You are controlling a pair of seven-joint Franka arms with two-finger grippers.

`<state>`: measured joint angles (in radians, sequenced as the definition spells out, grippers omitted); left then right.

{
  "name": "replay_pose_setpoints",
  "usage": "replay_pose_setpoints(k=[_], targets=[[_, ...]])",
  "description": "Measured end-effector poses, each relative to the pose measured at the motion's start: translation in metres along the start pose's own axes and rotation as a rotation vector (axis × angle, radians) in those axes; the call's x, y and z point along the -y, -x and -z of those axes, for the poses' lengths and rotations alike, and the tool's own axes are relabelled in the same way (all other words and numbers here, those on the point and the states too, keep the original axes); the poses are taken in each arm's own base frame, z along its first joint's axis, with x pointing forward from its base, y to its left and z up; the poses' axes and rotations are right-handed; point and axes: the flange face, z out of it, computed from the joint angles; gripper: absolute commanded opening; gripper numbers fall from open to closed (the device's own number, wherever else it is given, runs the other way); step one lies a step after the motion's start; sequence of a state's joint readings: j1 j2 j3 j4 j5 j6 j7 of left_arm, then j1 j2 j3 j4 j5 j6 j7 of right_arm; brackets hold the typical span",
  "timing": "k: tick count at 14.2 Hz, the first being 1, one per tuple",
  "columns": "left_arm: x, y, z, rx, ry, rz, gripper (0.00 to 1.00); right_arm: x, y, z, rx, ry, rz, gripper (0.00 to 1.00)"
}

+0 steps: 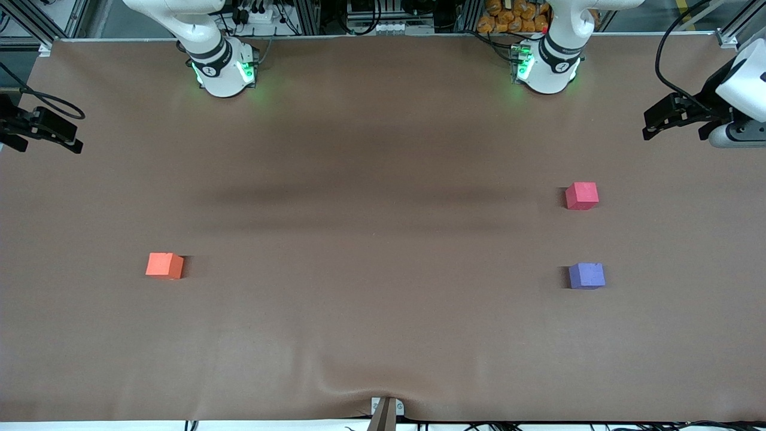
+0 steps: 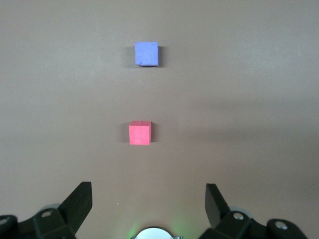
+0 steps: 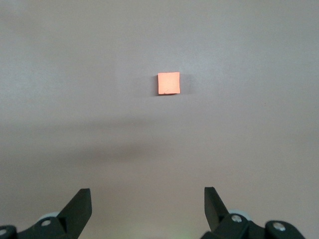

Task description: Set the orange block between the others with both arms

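Note:
The orange block (image 1: 164, 266) (image 3: 169, 83) lies alone toward the right arm's end of the table. The others lie toward the left arm's end. The pinkish-red cube (image 1: 581, 196) (image 2: 140, 133) is farther from the front camera, and the purple-blue cube (image 1: 586, 276) (image 2: 147, 54) is nearer, with a bare gap between them. My left gripper (image 2: 148, 189) (image 1: 676, 126) hangs high at its own end of the table, open and empty, well away from both cubes. Likewise my right gripper (image 3: 147, 191) (image 1: 39, 134) is raised at its end, open and empty, away from the orange block.
A brown cloth (image 1: 383, 239) covers the whole table. The green-lit arm bases (image 1: 222, 70) (image 1: 547, 67) stand along its farthest edge. A small clamp (image 1: 386, 410) pinches the cloth at the nearest edge. A black cable (image 1: 664, 66) loops down to the left wrist.

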<state>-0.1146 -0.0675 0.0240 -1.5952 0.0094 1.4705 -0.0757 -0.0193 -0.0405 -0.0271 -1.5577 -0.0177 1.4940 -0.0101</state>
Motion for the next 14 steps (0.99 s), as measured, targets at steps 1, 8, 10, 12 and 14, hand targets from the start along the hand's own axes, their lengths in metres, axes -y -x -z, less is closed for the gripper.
replay_pose_setpoints(k=[1, 8, 10, 12, 14], targets=[[0.0002, 0.0005, -0.0004, 0.005, 0.0, 0.0, 1.0, 0.0, 0.0, 0.0, 0.0, 0.0, 0.0, 1.0], [0.0015, 0.0009, -0.0003, 0.008, 0.0, 0.003, 1.0, 0.0007, 0.0, 0.0, 0.0, 0.0, 0.001, 1.0], [0.0007, 0.001, -0.0003, 0.008, -0.001, 0.001, 1.0, 0.0017, -0.0008, -0.0012, 0.002, -0.003, 0.003, 1.0], [0.0008, 0.001, -0.0003, 0.009, -0.001, 0.001, 1.0, 0.0028, -0.003, -0.0048, 0.009, -0.012, 0.003, 1.0], [0.0008, 0.001, -0.0003, 0.009, -0.001, 0.001, 1.0, 0.0029, -0.0059, -0.0098, 0.018, -0.012, 0.003, 1.0]])
